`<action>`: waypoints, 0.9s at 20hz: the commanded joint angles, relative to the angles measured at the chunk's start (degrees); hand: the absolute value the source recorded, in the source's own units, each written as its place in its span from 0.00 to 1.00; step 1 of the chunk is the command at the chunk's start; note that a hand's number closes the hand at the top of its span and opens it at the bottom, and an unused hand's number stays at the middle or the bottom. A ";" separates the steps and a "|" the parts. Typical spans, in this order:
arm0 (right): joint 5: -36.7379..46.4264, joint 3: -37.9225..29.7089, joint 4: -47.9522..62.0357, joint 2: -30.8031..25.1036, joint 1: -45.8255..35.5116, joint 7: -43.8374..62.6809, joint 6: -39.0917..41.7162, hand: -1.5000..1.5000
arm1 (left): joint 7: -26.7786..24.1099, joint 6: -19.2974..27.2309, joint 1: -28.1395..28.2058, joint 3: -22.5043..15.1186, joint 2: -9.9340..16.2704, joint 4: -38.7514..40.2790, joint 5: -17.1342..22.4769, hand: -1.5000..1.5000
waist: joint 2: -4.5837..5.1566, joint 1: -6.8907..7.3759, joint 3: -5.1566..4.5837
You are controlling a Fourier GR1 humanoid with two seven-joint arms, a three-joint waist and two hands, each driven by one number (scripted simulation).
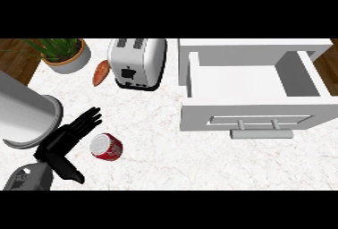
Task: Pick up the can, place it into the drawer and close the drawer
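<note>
robot hand (66, 138) open beside can (105, 146)

L hand (65, 139) open, fingers straight, thumb out

Standing at lower left: can (105, 146), just right of left hand (65, 138). Standing open at right: drawer (254, 114). Sitting at upper centre: toaster (137, 62), with plant pot (65, 54) at upper left.

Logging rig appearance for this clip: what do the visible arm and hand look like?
Only one arm shows, at lower left: a grey forearm ending in a black hand with slim, segmented fingers and a thicker thumb. No cables are visible.
</note>
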 commanded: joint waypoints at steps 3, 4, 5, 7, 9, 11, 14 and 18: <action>-2.02 -2.60 -0.48 -0.50 0.77 0.64 2.04 0.00 | -12.36 -0.02 -3.40 -2.45 -0.05 12.97 -7.99 0.00 | 0.05 -0.19 -0.02; -2.62 -2.07 -1.07 -2.23 -2.35 3.94 -0.90 0.00 | -13.35 2.28 -4.12 -2.22 -0.67 15.67 -8.88 0.00 | 0.09 -0.06 -0.03; -4.46 -2.59 -5.67 0.09 0.95 5.12 -0.45 0.00 | -11.46 -0.03 -2.37 -1.74 0.57 13.72 -7.01 0.00 | -0.03 0.01 -0.01; 0.40 -1.56 -0.22 2.06 0.15 -1.01 3.61 0.00 | -14.77 1.01 -5.41 -1.87 0.42 21.00 -8.97 0.00 | 0.08 -0.17 -0.01; -0.56 -1.63 -0.84 3.06 3.22 -2.43 4.30 0.00 | -11.89 2.59 -9.45 -1.17 -1.72 22.03 -7.47 0.00 | 0.03 -0.43 0.01; -4.96 -2.70 -1.75 -2.08 -0.72 5.94 1.35 0.00 | -18.55 -0.32 -7.33 -2.52 1.12 25.32 -9.97 0.00 | 0.14 -0.27 -0.06; -0.77 -1.26 -3.91 1.65 -1.22 4.40 0.51 0.00 | -20.17 1.10 -7.62 -3.37 -0.71 27.64 -10.74 0.00 | 0.13 -0.15 -0.05; -4.83 -3.84 -4.39 0.77 0.39 5.49 1.54 0.00 | -18.67 3.34 -10.93 -3.26 -3.73 30.04 -10.19 0.00 | 0.04 -0.38 -0.03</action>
